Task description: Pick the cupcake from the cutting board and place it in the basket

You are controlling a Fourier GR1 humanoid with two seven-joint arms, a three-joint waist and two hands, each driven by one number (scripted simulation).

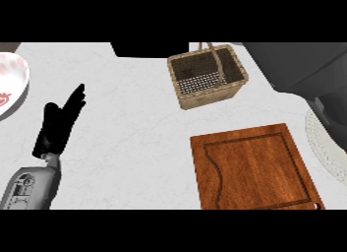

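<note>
No cupcake visible: cutting board [254, 167] is bare, and what shows of the basket [207, 78] interior, up beyond the board, looks empty. Progress can't be judged. Left hand [58, 125], well left of the board, fingers straight, holding nothing. Right hand is out of view.

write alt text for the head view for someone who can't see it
A bare wooden cutting board lies at lower right on a white counter, with a wicker basket beyond it. The left hand rests open at left, near a white bowl; no cupcake shows.
</note>
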